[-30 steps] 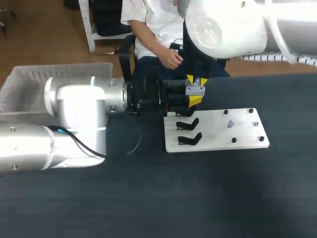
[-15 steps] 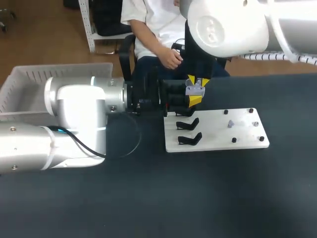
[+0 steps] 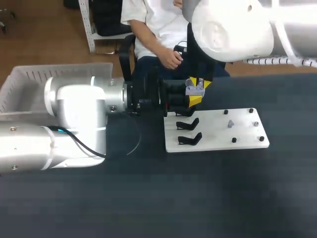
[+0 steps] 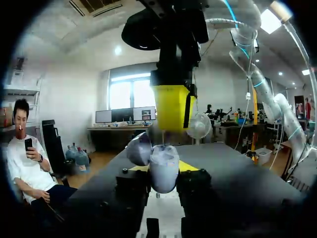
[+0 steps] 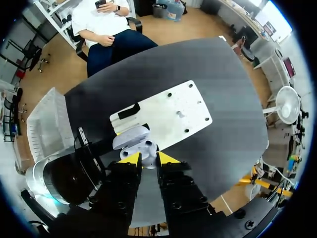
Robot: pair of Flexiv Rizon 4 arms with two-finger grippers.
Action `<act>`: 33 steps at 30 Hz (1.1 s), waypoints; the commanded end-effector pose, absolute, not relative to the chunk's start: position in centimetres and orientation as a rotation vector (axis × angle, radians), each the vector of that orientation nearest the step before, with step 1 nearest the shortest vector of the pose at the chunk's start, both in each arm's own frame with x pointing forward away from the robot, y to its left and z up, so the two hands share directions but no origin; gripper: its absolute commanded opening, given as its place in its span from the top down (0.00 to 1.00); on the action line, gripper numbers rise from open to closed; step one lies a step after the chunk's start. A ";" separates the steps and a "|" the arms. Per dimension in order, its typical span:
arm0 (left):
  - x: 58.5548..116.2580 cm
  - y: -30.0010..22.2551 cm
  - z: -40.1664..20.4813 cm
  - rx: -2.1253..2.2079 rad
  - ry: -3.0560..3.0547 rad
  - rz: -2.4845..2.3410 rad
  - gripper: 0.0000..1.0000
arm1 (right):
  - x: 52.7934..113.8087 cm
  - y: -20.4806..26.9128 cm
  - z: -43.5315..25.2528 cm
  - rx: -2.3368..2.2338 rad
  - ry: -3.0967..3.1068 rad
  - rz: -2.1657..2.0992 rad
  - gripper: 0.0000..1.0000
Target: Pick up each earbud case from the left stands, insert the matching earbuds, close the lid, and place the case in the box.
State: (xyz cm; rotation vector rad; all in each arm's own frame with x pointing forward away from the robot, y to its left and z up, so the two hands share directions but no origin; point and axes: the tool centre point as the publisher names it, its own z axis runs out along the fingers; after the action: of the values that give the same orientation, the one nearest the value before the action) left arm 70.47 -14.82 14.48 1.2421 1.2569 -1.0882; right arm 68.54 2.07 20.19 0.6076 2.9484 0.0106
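Left gripper point(image 3: 194, 99) is clamped from two sides on the lavender earbud case point(image 4: 163, 171), holding it upright with its lid point(image 4: 139, 150) swung open to one side. Directly above it hangs the right gripper point(image 5: 148, 157), fingers drawn close and seemingly pinching a small white earbud point(image 5: 148, 147) just over the case's mouth. The step in hand looks like seating an earbud. Next, the right gripper probably needs a short, straight descent to line the bud up with its socket, then a release. The lid is not yet closed. The white board point(image 3: 218, 130) with its stands point(image 3: 189, 139) lies just below both grippers, and the box point(image 3: 29, 84) sits well to the left of the left gripper.
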 end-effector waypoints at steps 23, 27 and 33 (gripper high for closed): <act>70.2 -14.8 14.4 1.233 1.253 -1.081 1.00 | 68.9 2.0 19.5 0.583 2.935 0.023 1.00; 70.2 -14.8 14.4 1.233 1.253 -1.081 1.00 | 68.7 2.0 19.3 0.581 2.941 0.026 1.00; 70.2 -14.8 14.4 1.233 1.253 -1.081 1.00 | 68.6 2.0 18.9 0.592 2.945 0.031 1.00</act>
State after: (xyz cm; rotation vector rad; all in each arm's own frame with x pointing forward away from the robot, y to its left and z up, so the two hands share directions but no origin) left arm 70.44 -14.82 14.42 1.2427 1.2571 -1.0885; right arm 68.88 2.13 19.13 0.5894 2.9503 0.0256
